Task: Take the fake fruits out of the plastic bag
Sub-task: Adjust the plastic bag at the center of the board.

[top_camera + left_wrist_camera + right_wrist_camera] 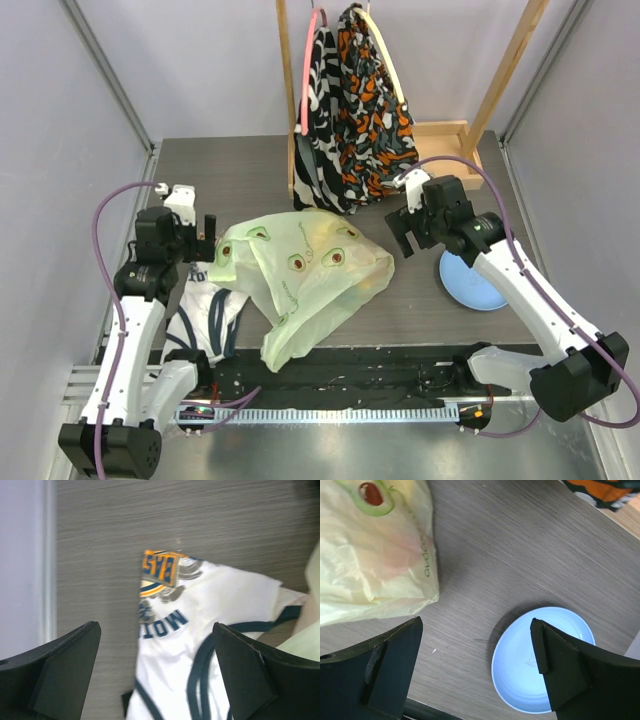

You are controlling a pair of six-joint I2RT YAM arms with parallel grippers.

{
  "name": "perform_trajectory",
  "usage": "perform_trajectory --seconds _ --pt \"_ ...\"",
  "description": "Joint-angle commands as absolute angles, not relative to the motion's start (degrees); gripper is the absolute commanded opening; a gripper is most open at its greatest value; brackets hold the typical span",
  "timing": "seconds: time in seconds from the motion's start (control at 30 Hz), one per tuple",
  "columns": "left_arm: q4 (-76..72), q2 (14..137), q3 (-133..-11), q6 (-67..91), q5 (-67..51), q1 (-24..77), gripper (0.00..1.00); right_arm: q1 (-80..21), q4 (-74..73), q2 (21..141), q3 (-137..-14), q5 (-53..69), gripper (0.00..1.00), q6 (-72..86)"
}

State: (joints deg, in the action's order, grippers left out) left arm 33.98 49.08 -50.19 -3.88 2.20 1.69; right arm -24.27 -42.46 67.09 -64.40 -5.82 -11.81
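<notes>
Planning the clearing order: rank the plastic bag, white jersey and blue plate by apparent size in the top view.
1. Avocado-print plastic bag, clearly largest.
2. White jersey, partly hidden by the left arm.
3. Blue plate, smallest, partly covered by the right arm.

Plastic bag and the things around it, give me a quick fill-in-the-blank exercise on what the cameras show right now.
1. The plastic bag is printed with small ____ halves.
2. The plate below the right gripper is light ____.
3. The left gripper hangs over a white garment with its jaws ____.

Missing words: avocado; blue; open.
</notes>
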Motion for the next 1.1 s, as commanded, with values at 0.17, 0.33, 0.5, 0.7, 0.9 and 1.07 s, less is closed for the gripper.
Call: perform_trajectory --seconds 0.17,0.33,0.5,0.7,0.9,1.07 --pt "54.04 41.06 -51.68 -16.07 -0.58 1.23 1.00 -26.10 -50.78 62.04 -69.25 15.45 0.94 -23.99" --pt "64.06 31.65 -54.66 -28.90 -11.59 1.23 1.00 -33.21 -60.20 66.97 -77.34 17.67 0.88 -26.01" --pt "69.79 33.13 -54.58 -33.06 -20.28 1.23 0.99 -41.65 -58.98 71.18 -81.29 15.12 0.88 -25.32" --pt "60.04 33.13 -50.10 -29.80 -21.02 1.23 0.98 -45.70 -57.75 75.23 -85.95 15.56 0.88 -23.38" --pt "63.53 40.49 -57.47 -32.68 -29.96 1.23 0.93 -52.63 -60.73 75.76 -87.98 14.68 0.87 -28.73" --pt "59.10 44.56 -56.79 -29.55 -28.75 1.23 0.92 -59.67 -58.46 79.52 -89.29 15.03 0.86 -35.32"
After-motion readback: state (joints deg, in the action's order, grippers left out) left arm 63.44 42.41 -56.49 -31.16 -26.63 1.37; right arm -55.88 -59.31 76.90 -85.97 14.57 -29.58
